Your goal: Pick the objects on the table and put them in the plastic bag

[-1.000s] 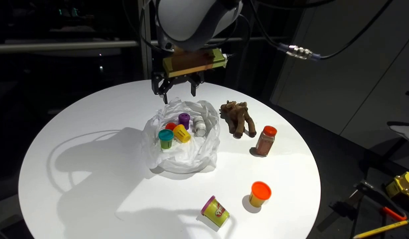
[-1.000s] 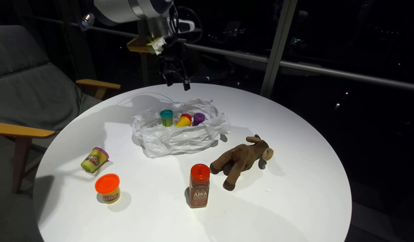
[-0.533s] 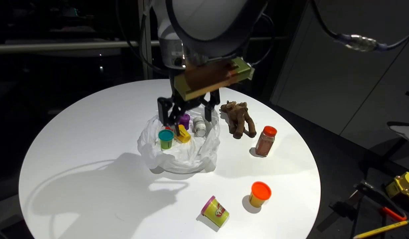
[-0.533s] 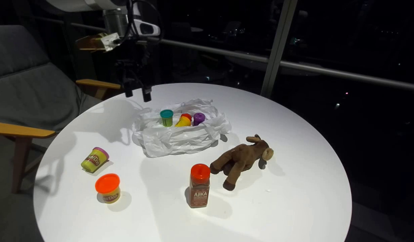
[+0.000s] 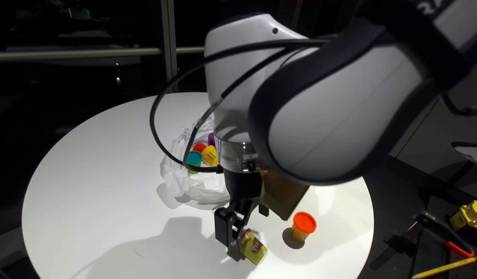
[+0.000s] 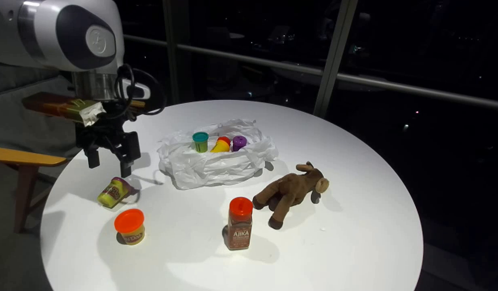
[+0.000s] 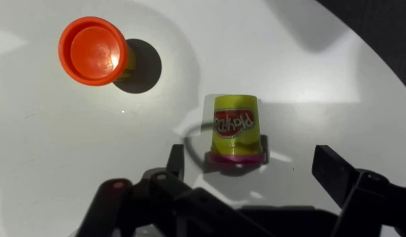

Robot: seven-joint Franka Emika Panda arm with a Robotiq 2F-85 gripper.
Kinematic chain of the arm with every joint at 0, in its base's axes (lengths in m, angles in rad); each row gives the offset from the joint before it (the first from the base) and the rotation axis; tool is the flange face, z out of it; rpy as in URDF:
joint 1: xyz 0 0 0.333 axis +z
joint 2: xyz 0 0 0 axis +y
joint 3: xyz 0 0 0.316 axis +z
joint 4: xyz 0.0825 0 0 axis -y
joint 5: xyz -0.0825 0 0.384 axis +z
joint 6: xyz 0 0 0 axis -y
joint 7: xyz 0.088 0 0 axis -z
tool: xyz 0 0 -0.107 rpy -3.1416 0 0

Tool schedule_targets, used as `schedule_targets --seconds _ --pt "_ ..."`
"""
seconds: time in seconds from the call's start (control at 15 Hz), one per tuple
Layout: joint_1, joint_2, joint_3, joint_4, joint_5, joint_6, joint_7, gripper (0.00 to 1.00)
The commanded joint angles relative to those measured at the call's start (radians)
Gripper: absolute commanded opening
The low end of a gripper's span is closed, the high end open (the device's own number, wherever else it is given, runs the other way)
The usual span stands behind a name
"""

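We find the gripper pointing down above the round white table. Its two fingers stand wide apart and hold nothing. In the wrist view, the table's surface shows between each finger and the purple-lidded can, so neither touches it. This yellow-bodied can lies on its side, its lid end toward the gripper and its Play-Doh label facing up. The orange-lidded can stands upright near it.

We locate the plastic bag in both exterior views: white, crumpled, open at the top, and apart from these two cans. The arm hides part of it in an exterior view. Inside, we identify a teal-lidded can, upright; a tilted yellow item with a red item beside it; and a purple item. We cannot tell whether the yellow and red items form one piece.

On the table in an exterior view, we also note the jar, upright, red-lidded and marked AJIKA, and the brown plush toy, which lies near the jar and outside the bag.
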Motion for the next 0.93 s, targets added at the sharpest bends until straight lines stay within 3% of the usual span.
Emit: schedule_targets --seconds 0.0,0.33,0.87 --pt "-0.038 -0.050 0.043 -0.105 0.023 0.089 -0.133 1.00" --pt "-0.037 -0.011 0.033 -0.123 0.002 0.154 -0.201 1.00" --pt "0.019 0.074 -0.039 -0.091 -0.050 0.262 -0.146 1.00"
